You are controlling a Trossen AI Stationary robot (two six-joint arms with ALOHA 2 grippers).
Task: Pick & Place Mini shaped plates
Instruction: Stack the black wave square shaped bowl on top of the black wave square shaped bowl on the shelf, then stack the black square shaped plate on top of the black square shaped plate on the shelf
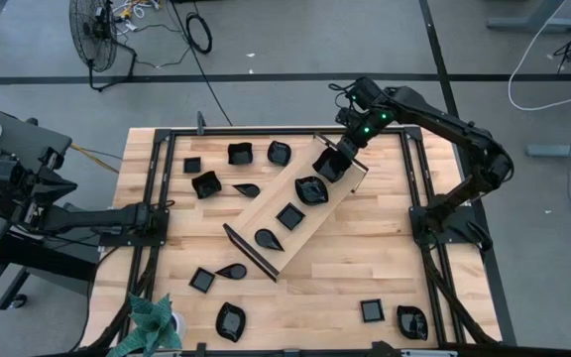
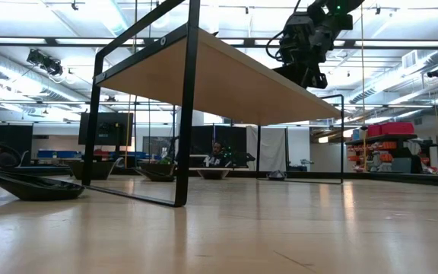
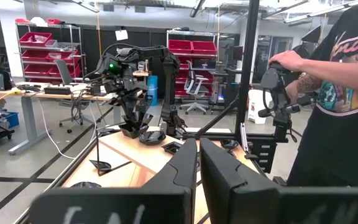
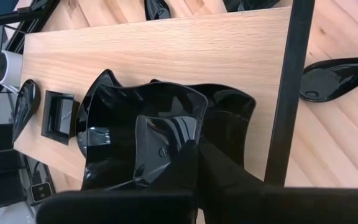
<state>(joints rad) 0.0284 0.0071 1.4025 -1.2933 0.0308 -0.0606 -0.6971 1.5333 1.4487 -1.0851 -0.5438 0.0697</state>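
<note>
Glossy black and slick-looking, the wavy-rimmed plate (image 4: pixel 143 140) sits pinched by its rim in the right tool (image 4: pixel 194 163), whose fingers are clenched on it; this fills the lower middle of the right wrist frame. In the overhead frame the same tool (image 1: pixel 331 162) hangs right of centre near the top, over the upper end of the long light-wood tray (image 1: pixel 266 213) that lies diagonally across the tabletop (image 1: pixel 365 268).

The nearest risk, as I judge it, is the grip itself: a thin rim hold on a shiny dish could let it swing or slide out if the arm moves sharply. Just under and beside the held plate lies a leaf-shaped plate (image 1: pixel 311 189) already on the tray; a careless descent could land one dish on the other's rim, chipping it or leaving the new one tilted. The tray's black end bar (image 4: pixel 293 87) runs close alongside, so a release too far that way could catch the bar or tip the dish off onto bare wood.

Farther down the tray a square plate (image 1: pixel 289 215) and a teardrop plate (image 1: pixel 269 238) could be jostled if the tray is nudged. Other dishes lie scattered around it.

The left tool (image 3: pixel 197 171) waits at the left edge of the overhead frame, fingers nearly together and empty. Beyond it, at the right of that wrist frame, a person (image 3: pixel 334 93) stands gripping a control handle.
</note>
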